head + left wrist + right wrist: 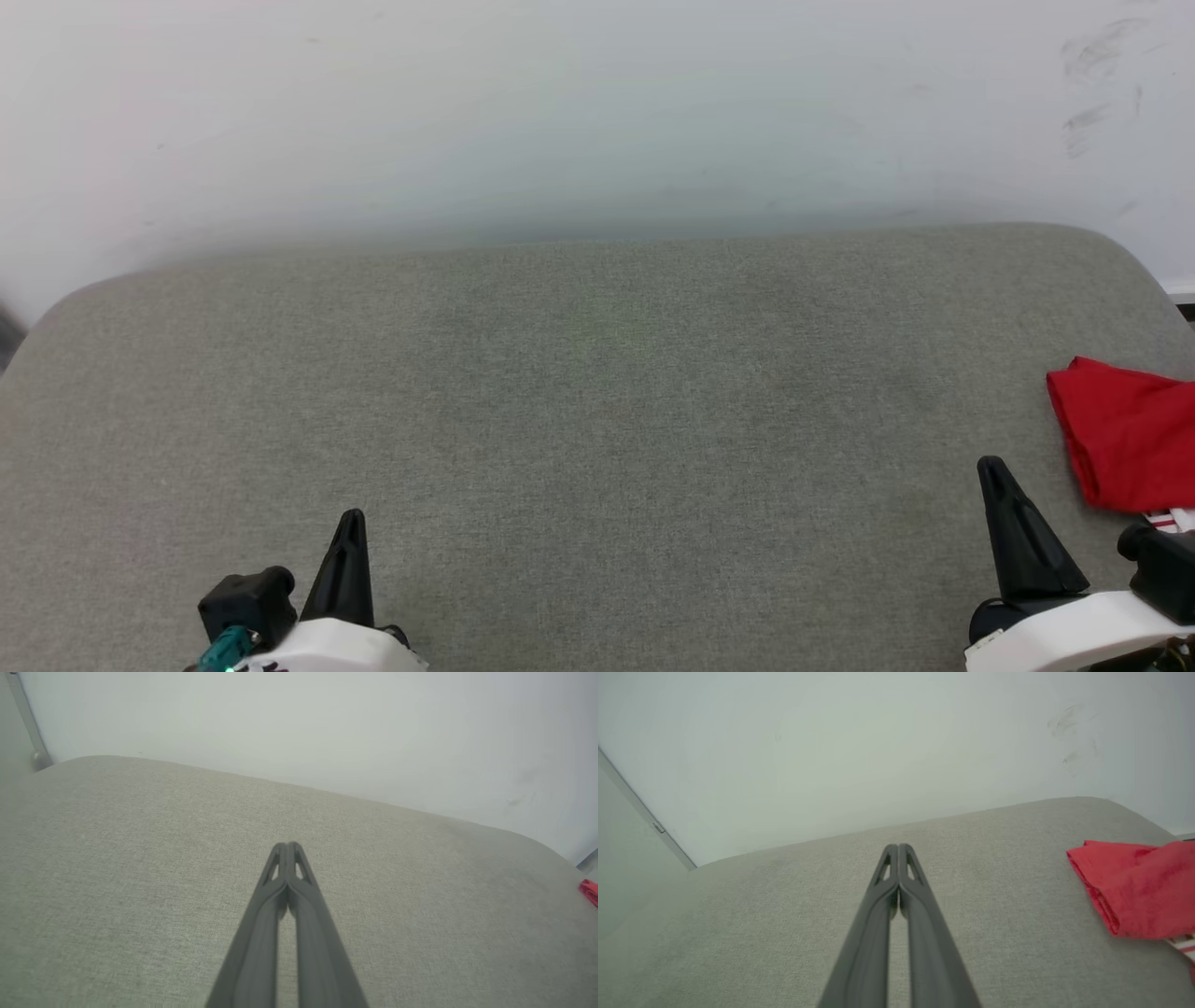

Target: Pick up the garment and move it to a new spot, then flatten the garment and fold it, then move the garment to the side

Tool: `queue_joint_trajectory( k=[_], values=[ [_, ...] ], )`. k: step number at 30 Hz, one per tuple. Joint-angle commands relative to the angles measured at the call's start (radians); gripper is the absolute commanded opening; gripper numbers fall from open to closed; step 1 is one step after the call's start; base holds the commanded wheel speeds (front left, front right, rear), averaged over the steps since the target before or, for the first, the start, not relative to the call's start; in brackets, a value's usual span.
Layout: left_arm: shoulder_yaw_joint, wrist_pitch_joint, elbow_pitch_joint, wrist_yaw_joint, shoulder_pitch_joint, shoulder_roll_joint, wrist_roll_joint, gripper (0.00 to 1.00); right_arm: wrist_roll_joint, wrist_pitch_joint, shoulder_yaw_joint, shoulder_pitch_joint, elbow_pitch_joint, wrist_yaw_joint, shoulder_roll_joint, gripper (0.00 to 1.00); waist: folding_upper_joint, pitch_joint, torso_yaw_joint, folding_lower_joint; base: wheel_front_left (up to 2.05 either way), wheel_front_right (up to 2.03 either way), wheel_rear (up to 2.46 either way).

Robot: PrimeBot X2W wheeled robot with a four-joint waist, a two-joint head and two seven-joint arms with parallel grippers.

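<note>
Head view shows the garment (1125,437) folded, red side up, at the far right edge of the grey cushioned surface (579,392) (a striped trim peeks out beneath it); the left gripper (350,523) rests low at the left, fingers pressed together and empty; the right gripper (991,469), likewise closed on nothing, sits just beside the garment, apart from it.

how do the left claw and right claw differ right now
The right claw sits close beside the folded red garment, not touching it; the left claw is far from it, over the grey cushion. In the head view the right claw's tip reaches higher than the left claw's. Both are shut, holding nothing.
</note>
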Motion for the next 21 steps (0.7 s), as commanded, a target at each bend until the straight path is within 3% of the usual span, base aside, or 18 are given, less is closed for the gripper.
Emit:
queue_joint_trajectory(
  k=[1,21],
  values=[
    [0.019,0.008,-0.010,-0.013,-0.028,-0.002,-0.039,0.00,0.048,0.003,-0.003,-0.028,-0.003,0.000,-0.002,0.00,0.0000,0.000,0.001,0.0000,0.00,0.00,0.00],
    [0.112,0.087,0.033,-0.104,-0.064,-0.049,-0.318,0.00,0.383,0.024,-0.013,-0.082,0.087,0.000,-0.003,0.00,0.0000,0.006,0.010,0.0000,0.00,0.00,0.00]
  ],
)
